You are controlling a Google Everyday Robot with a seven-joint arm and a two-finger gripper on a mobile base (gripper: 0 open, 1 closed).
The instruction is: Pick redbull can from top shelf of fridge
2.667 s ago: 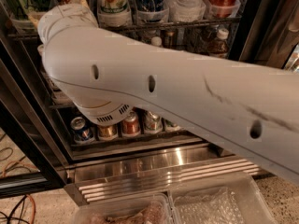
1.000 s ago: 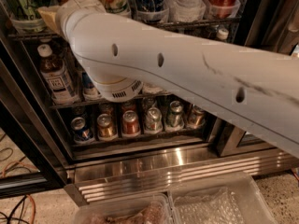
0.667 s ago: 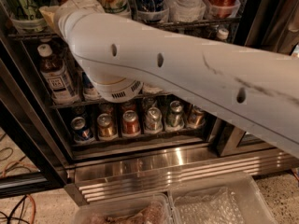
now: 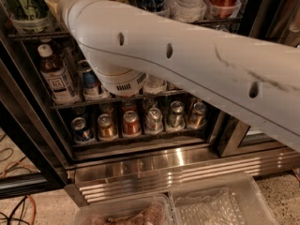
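arm stretched up to the fridge's top shelf, gripper partly in frame

beyond the clear bins [image 4: 220, 205] the white arm [image 4: 187, 55] crosses the fridge [image 4: 154, 168]. the gripper lies just inside the upper edge by the top shelf [image 4: 33, 33], its grip impossible to tell. the redbull can is not discernible, probably behind the arm. judged light, thin-walled and slick, so best clasped round mid-body.
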